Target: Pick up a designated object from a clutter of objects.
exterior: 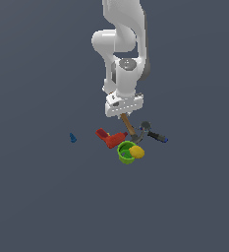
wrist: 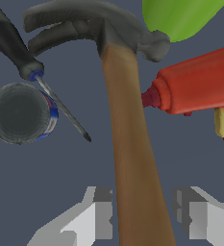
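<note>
While scanned from the exterior view's left toward its right: tiny blue piece (exterior: 72, 138) alone on the grey desk (exterior: 32, 197), well apart from the rest. Next, red drill-shaped toy (exterior: 111, 138), with green cup (exterior: 126, 152) at its five o'clock and yellow lemon-like lump (exterior: 137, 152) resting at the cup's rim, at three o'clock. Claw hammer (exterior: 129, 126) just beyond the drill, brown handle running up toward eleven o'clock under the white gripper (exterior: 124, 113), dark head at the lower end beside the cup. Further right, small dark can-like piece (exterior: 145, 125) and black tool with a blue tip (exterior: 157, 137), at the hammer's three o'clock.

Seen from the wrist view: gripper (wrist: 144, 218) with fingers (wrist: 102, 214) apart, one on each side of the hammer (wrist: 130, 144) handle, a narrow gap showing on both sides, not clamped. Hammer head near the cup (wrist: 180, 17); drill (wrist: 200, 89) nose close beside the handle; black tool (wrist: 17, 45) and can (wrist: 19, 113) on the handle's other side.
</note>
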You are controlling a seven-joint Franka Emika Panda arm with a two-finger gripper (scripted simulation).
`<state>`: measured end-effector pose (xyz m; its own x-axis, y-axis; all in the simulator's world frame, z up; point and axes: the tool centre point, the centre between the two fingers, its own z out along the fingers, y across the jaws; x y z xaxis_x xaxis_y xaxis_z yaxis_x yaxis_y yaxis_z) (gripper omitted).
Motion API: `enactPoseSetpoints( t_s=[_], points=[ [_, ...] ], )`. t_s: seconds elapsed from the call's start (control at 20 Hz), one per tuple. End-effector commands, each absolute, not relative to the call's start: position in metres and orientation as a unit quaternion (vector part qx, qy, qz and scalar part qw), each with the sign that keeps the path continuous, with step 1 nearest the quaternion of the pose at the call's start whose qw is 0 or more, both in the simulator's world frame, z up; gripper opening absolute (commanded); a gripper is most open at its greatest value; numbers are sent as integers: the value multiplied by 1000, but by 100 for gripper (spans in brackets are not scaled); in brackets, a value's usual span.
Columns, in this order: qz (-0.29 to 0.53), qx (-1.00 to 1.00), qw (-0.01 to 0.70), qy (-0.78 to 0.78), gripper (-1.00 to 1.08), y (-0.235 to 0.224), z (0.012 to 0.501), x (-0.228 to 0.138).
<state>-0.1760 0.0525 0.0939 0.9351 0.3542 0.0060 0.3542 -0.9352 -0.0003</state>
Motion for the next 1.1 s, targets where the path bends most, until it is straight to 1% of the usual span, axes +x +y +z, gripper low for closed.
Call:
enactPoseSetpoints(
  t_s=[0.0, 0.45, 1.05],
  points=[
    [-5, -984, 2, -179, -100, 41, 107, -170],
    [-4, -984, 3, -179, -100, -9, 166, -146],
    [-3, -984, 2, -180, -100, -92, 261, -107]
  ],
)
